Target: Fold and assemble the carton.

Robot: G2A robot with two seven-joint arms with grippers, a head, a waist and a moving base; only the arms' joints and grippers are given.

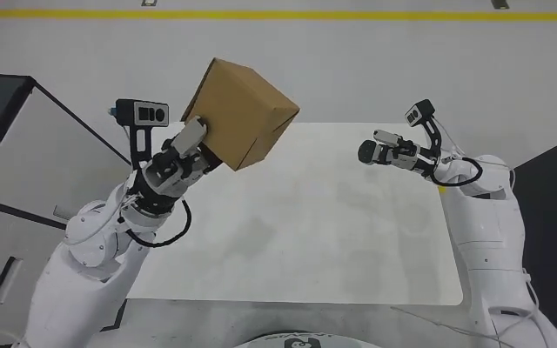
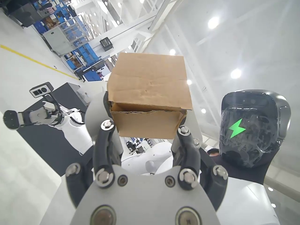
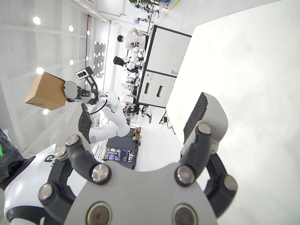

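Carton: a brown cardboard carton (image 1: 239, 113), folded up into a closed box shape, is held in the air and tilted, one corner pointing to the right; it hangs over the far left corner of the table, clear of the surface
Carton seam: in the left wrist view the carton (image 2: 150, 94) shows a flap edge that runs across the side facing the camera, a little ragged and gaping slightly along the fold
Left gripper: the left gripper (image 1: 196, 139) has the carton by its near left side; its two fingers are clamped against opposite faces of the box, one on each side of the seamed end, as the left wrist view (image 2: 146, 118) shows
Right gripper: the right gripper (image 1: 365, 152) hovers above the far right part of the table and points left towards the carton, well apart from it; its ribbed fingers stand wide apart with nothing between them (image 3: 141, 111)
Across the table: from the right wrist the carton (image 3: 44, 92) and the left gripper (image 3: 70, 92) show far off, box raised above the arm
Table: a white rectangular table (image 1: 331, 226) with rounded corners
Floor: a yellow line (image 1: 278, 14) runs across the grey floor beyond the table's far edge
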